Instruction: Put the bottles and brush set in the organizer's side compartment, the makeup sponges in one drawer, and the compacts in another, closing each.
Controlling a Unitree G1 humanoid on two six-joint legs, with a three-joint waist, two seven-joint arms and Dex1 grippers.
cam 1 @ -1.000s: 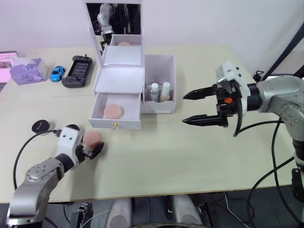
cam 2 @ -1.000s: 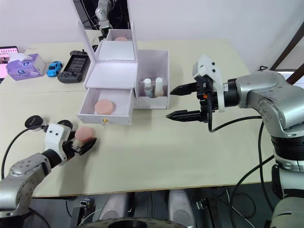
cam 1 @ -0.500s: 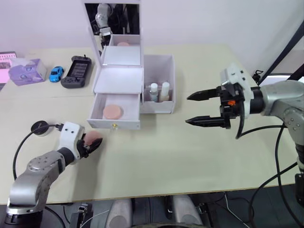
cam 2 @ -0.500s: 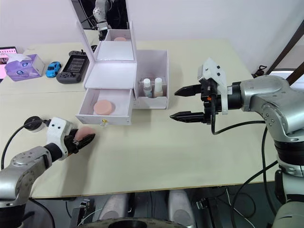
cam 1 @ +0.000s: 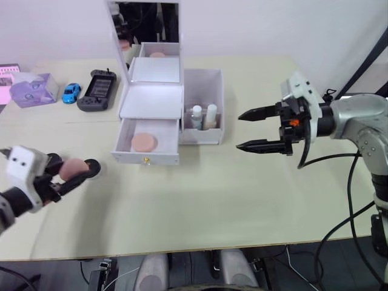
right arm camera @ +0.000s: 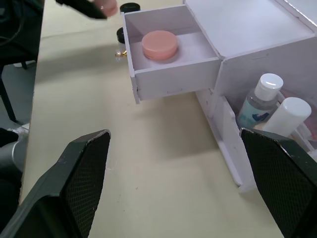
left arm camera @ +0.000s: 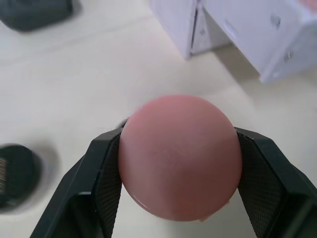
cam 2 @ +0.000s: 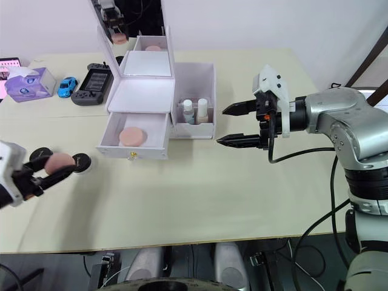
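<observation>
- Left wrist view: the left gripper pinches one pink makeup sponge between its two black fingers, held above the table.
- From the head, that gripper sits at the near left of the table, with two black compacts lying on the tabletop just beyond it.
- Farther in, the organizer stands with its lower drawer pulled open; the second makeup sponge lies flat inside it.
- Two bottles stand upright in the side compartment, on the drawers' right.
- Right gripper hovers beside that compartment, jaws spread wide and empty, fingertips pointing at the organizer.
- At the far left lie a purple tissue box, a blue toy car and a black handheld device.
</observation>
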